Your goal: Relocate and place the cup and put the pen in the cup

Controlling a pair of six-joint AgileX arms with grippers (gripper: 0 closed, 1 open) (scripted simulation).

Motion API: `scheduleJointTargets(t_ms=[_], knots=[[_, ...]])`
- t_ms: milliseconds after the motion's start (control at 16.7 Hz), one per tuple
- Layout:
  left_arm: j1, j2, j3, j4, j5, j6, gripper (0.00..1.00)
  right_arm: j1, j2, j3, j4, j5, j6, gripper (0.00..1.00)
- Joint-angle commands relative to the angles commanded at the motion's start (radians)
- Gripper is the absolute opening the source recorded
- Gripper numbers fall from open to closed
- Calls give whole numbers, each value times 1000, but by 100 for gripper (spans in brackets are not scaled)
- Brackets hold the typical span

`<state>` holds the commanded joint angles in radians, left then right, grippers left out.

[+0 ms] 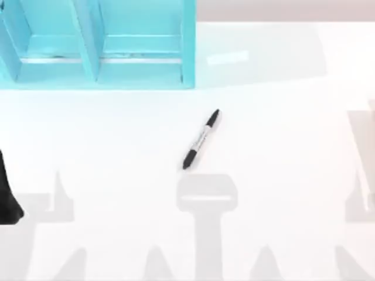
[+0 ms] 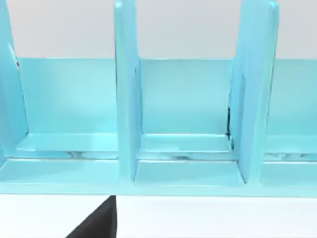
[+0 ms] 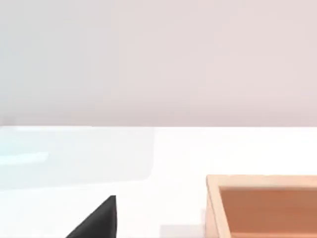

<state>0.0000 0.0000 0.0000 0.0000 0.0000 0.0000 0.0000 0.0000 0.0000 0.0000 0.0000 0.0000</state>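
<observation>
The pen (image 1: 201, 139) lies flat near the middle of the white table, slanted, with one black end toward the back right and the other toward the front left. Nothing touches it. The cup is out of view. A black part of my left arm (image 1: 8, 196) sits at the table's left edge, far from the pen. A black edge of my left gripper (image 2: 98, 222) faces the teal shelf. A black edge of my right gripper (image 3: 98, 222) hangs over bare table near a wooden box.
A teal shelf unit (image 1: 96, 55) with upright dividers (image 2: 126, 99) stands at the back left of the table. An open wooden box (image 3: 262, 203) sits in the right wrist view. White tabletop surrounds the pen on all sides.
</observation>
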Motion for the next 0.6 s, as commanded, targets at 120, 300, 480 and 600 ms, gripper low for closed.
scheduleJointTargets(t_ms=[120, 300, 480, 600], knots=[[0, 0, 0, 0, 0, 0, 100, 0, 0, 0, 0, 0, 0, 100], [0, 0, 0, 0, 0, 0, 100, -18, 60, 61, -51, -4, -26, 100], [0, 0, 0, 0, 0, 0, 100, -59, 213, 217, -171, -13, -84, 100], [0, 0, 0, 0, 0, 0, 100, -98, 367, 365, -285, -17, -132, 100]])
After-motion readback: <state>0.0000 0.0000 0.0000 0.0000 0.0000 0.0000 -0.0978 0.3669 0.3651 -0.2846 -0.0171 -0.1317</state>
